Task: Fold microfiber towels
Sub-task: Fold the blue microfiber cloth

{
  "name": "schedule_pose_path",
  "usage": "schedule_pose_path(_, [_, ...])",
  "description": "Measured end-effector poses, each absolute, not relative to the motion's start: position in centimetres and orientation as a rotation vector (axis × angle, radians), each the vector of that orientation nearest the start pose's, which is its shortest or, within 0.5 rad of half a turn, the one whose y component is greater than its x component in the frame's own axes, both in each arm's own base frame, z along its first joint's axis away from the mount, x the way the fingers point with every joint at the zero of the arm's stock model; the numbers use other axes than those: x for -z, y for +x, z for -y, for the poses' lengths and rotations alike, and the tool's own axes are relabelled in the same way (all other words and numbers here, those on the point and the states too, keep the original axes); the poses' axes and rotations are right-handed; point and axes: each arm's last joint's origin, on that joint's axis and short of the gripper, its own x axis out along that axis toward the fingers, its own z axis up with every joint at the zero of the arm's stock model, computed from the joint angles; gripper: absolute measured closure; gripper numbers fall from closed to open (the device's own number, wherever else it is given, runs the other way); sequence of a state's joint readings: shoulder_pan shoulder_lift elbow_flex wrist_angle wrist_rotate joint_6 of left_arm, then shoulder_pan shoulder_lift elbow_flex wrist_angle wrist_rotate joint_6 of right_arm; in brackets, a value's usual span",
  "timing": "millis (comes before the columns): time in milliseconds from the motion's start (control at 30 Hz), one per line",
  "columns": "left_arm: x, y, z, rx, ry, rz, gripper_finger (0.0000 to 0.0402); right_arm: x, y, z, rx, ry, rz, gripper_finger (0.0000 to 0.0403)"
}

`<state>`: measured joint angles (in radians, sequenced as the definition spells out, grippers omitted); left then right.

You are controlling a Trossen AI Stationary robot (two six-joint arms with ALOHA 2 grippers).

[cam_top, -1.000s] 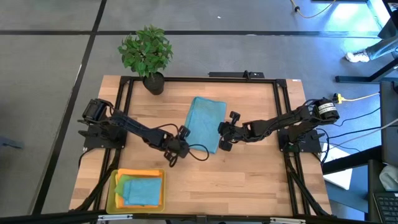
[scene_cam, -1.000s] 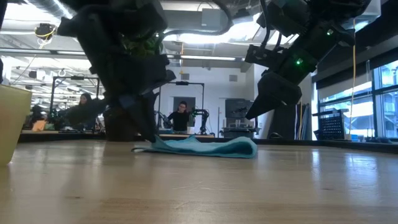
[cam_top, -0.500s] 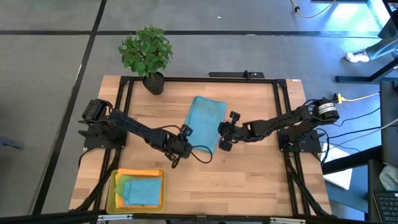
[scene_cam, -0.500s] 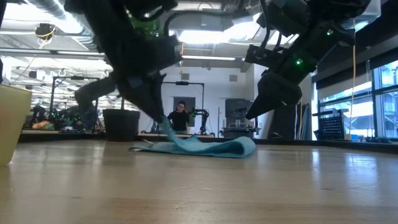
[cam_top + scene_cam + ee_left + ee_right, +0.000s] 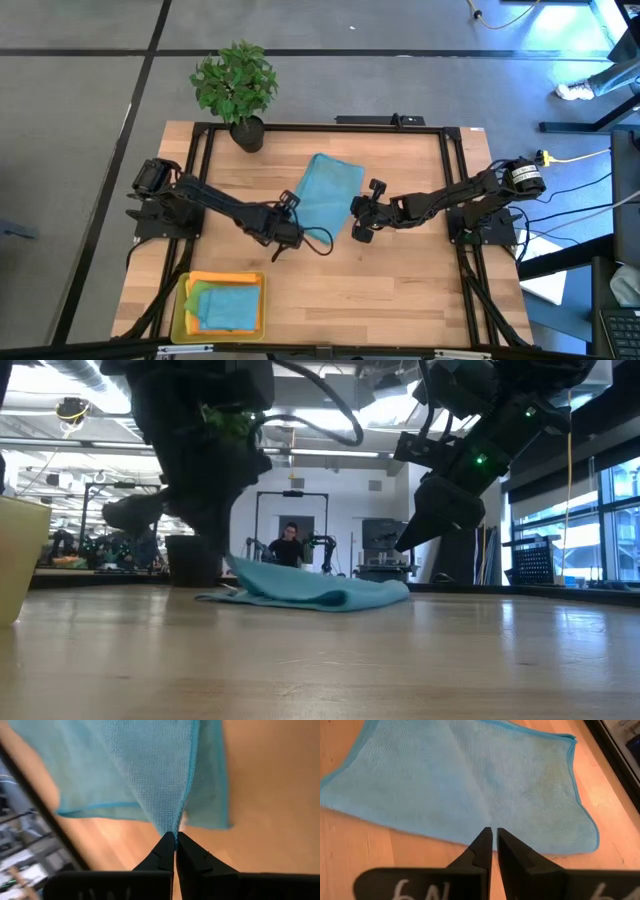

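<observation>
Tightly pinched: left claw (image 5: 175, 836) on teal towel (image 5: 135, 765)

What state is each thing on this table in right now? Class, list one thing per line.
Teal-blue microfiber towel: on the table, one corner pinched and lifted.
Left pincer: shut on the towel's corner.
Right pincer: nearly shut, beside the towel's edge; grip unclear.
Yellow rectangular plastic tray: holding stacked cloths, a teal-blue one on top.
Potted green plant: upright at the table's far edge.
</observation>
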<state>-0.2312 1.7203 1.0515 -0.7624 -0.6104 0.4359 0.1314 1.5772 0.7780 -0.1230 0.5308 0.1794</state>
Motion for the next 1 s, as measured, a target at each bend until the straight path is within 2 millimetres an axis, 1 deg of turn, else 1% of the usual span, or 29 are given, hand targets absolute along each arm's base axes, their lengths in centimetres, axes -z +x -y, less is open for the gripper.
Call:
schedule_pose_path(167, [-16.8, 29.7, 5.2, 0.051, 0.863, -1.400, 0.0401, -16.0, 29.1, -2.4, 0.442, -0.132, -0.833, 0.0373])
schedule_pose_path(333, [-16.7, 29.7, 5.3, 0.069, 0.848, -1.400, 0.0401, -16.5, 29.7, -2.0, 0.456, -0.072, -0.755, 0.0373])
schedule_pose_path(500, [-17.0, 29.7, 5.0, -0.099, 0.996, -1.391, 0.0401, -16.7, 30.1, -0.6, 0.472, -0.028, -0.724, 0.0373])
schedule_pose_path(567, [-17.1, 29.7, 4.9, -0.121, 1.014, -1.390, 0.0401, -16.7, 30.1, 0.0, 0.487, -0.019, -0.725, 0.0373])
schedule_pose_path(633, [-16.9, 29.6, 4.8, -0.076, 0.970, -1.401, 0.0401, -16.7, 30.1, 0.6, 0.502, -0.011, -0.725, 0.0373])
schedule_pose_path(700, [-16.3, 29.3, 4.4, 0.000, 0.896, -1.431, 0.0401, -16.7, 30.1, 1.1, 0.520, -0.003, -0.724, 0.0373])
schedule_pose_path(767, [-15.6, 28.9, 3.8, 0.034, 0.847, -1.466, 0.0401, -16.7, 30.1, 1.8, 0.540, 0.005, -0.723, 0.0373])
schedule_pose_path(867, [-14.7, 28.1, 2.8, 0.020, 0.823, -1.520, 0.0401, -16.4, 30.4, 2.8, 0.567, 0.023, -0.708, 0.0373])
schedule_pose_path(1000, [-14.4, 27.9, 1.8, -0.037, 0.773, -1.537, 0.0401, -15.3, 31.6, 4.5, 0.539, 0.054, -0.651, 0.0373])
